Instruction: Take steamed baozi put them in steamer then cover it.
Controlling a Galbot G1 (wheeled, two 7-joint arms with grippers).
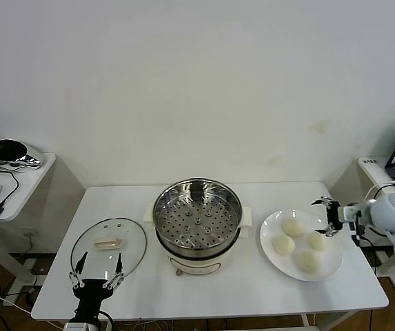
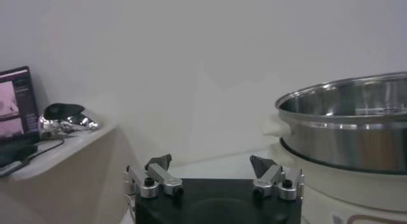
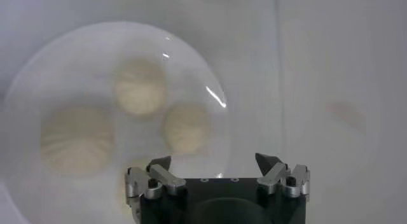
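- The steamed baozi (image 1: 292, 227) sit as four pale, round, smooth buns on a flat white plate (image 1: 274, 261) at the right of the desk (image 1: 231, 293). That puts them within your right arm's reach, just beside the steamer. Faint pleats show on them in the right wrist view.
- Your right gripper (image 1: 326, 217) hovers over the plate's far right edge, just beside the far-right bun. Its jaws are spread wide and grasp nothing, likely in readiness to come down on a bun.
- The buns look soft, so I judge a light squeeze is needed to avoid denting them.
- The steamer (image 1: 197, 219) stands at the middle of the desk. It is a shiny steel pot on a cream base. Its perforated tray is bare, with no bun in it yet.
- The cover (image 1: 108, 243) lies flat at the near left. It is clear glass with a metal rim and its cream handle faces up, easy to pinch later.
- Your left gripper (image 1: 96, 280) waits raised at the near edge by the cover, jaws released and empty.
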